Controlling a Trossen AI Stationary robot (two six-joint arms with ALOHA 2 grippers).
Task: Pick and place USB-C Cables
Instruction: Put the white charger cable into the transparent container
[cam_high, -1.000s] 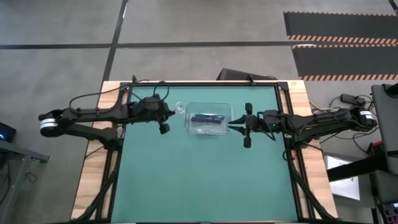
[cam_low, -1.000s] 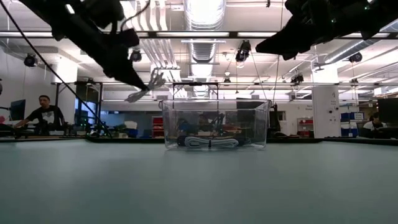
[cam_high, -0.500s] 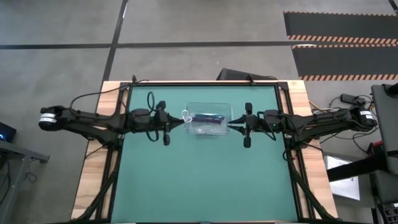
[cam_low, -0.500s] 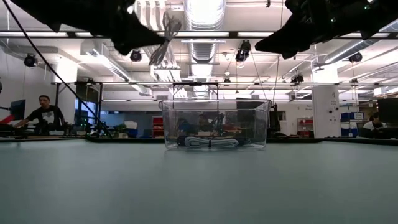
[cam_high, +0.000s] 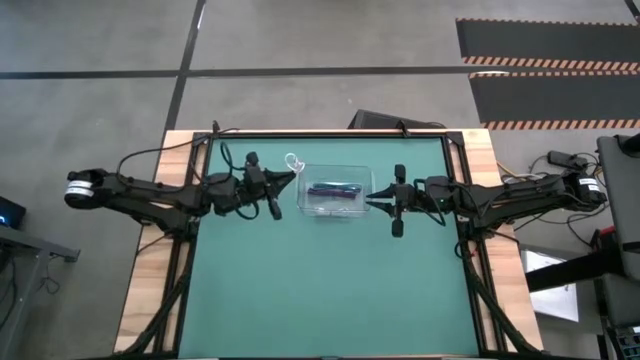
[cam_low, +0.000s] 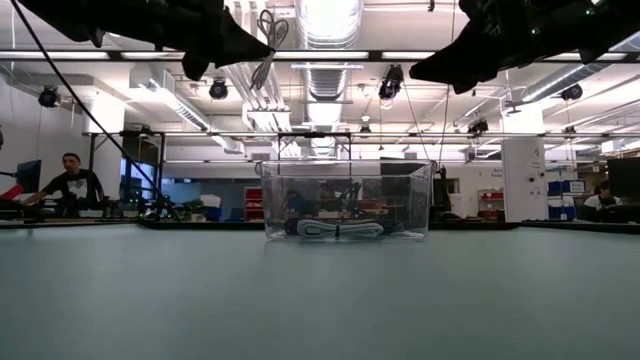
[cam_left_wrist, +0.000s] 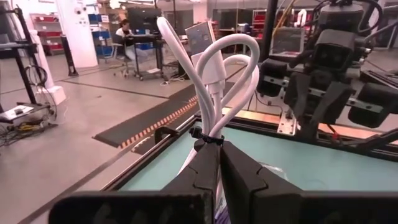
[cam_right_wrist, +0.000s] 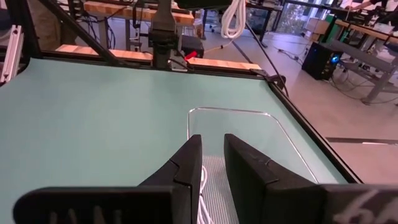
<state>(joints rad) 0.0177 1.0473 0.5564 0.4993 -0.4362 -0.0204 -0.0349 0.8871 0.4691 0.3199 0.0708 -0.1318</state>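
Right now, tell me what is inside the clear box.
The clear box holds a few folded cables lying on its floor: a dark one shows from above, and a pale grey one from table level. How many lie there in all cannot be told; they overlap.

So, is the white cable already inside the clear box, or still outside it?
Outside. The white cable is held by the left gripper in the air, beside the clear box.

White cable (cam_left_wrist: 214, 74); green table (cam_high: 320, 280); clear box (cam_high: 335, 192), contents perhaps dark.
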